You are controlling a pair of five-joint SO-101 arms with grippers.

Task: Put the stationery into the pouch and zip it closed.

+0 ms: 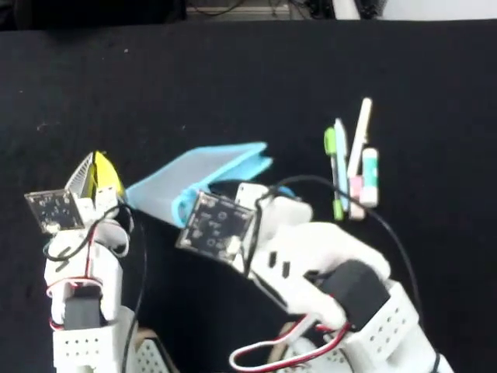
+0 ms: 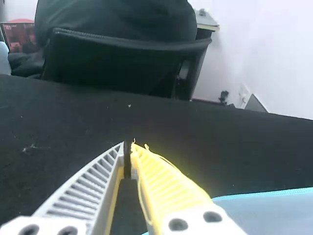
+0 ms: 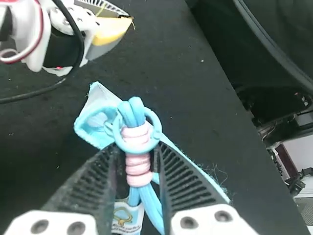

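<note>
Nearest to me, my right gripper (image 3: 137, 149) is clamped on the blue cord loop (image 3: 132, 111) of the pouch's pull. Its two black ribbed fingers (image 3: 98, 186) press in from either side on a pink binding (image 3: 136, 161) wound round the cord. One pale blue ring (image 3: 156, 128) circles the cord just past that binding, toward the pouch. One small tag (image 3: 122, 216) with yellow print sits between the fingers nearer my wrist, and the print is too small for me to read. The single light blue pouch (image 1: 198, 177) is held up above the black table (image 1: 233, 85) between my two grippers, with the cord at its end closest to the right one. My left gripper (image 2: 129, 147) is just beside the pouch's other end. Its white finger (image 2: 93, 186) and yellow finger (image 2: 164, 186) meet at the tips with nothing held between them. The stationery (image 1: 357, 151) lies outside the pouch, well apart from it on my right, in one close bundle. I count a green pen (image 1: 332, 148), a blue pen (image 1: 342, 163), a white pen (image 1: 363, 120), a short white piece (image 1: 370, 175) with a teal band and a separate pink piece. They overlap, so I cannot be sure of the total. Beyond the table's far edge stand a black chair (image 2: 122, 49) and a white wall (image 2: 264, 49).
</note>
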